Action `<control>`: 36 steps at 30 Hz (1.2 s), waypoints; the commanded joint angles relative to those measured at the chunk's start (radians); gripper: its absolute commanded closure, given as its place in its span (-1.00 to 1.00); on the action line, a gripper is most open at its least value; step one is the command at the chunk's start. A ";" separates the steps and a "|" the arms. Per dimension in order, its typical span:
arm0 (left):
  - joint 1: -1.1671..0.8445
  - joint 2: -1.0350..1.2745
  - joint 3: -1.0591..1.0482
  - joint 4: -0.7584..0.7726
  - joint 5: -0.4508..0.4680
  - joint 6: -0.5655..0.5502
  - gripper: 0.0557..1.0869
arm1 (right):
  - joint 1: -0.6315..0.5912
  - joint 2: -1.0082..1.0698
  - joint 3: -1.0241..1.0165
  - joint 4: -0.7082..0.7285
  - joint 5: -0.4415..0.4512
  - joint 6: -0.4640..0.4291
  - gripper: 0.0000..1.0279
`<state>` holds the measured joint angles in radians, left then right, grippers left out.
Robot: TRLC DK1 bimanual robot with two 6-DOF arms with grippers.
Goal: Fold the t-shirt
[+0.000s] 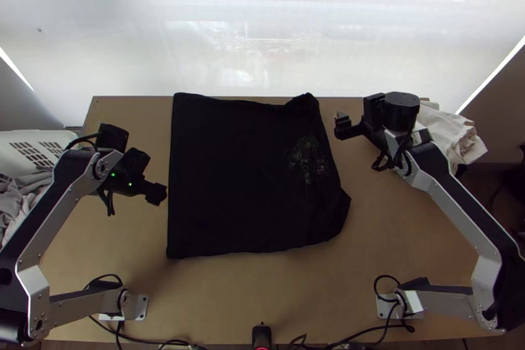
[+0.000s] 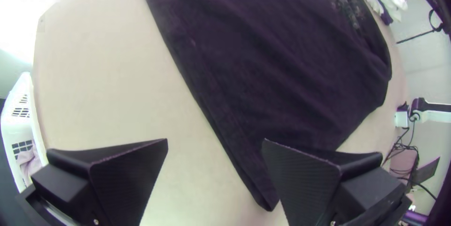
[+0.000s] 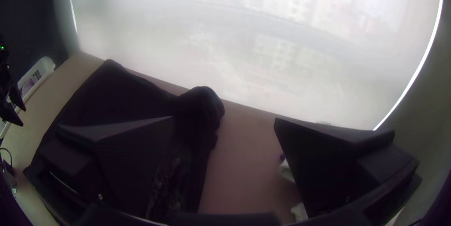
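On the table [image 1: 216, 297], the black t-shirt [image 1: 243, 173] lay spread, far right corner rumpled. The left gripper [image 2: 215, 139] and right gripper [image 3: 224, 118] gaped empty over the table's sides — neat folding probably wanted that corner smoothed first, then an even lift.

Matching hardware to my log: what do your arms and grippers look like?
The left arm and right arm have silver-grey links, black joints and black cables. The left gripper and right gripper each have two wide, flat black fingers. Two small green lights glow on the left arm's wrist.
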<state>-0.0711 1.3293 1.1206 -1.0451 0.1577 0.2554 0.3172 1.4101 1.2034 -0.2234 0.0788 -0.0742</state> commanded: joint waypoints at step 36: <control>-0.217 0.053 -0.326 0.085 0.135 -0.104 0.93 | 0.011 -0.393 -0.449 -0.536 -0.122 -0.121 -0.91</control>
<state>-0.3279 1.3838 0.7841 -0.9966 0.2703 0.1532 0.3389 0.9966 0.8459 -0.7048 0.0326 -0.1623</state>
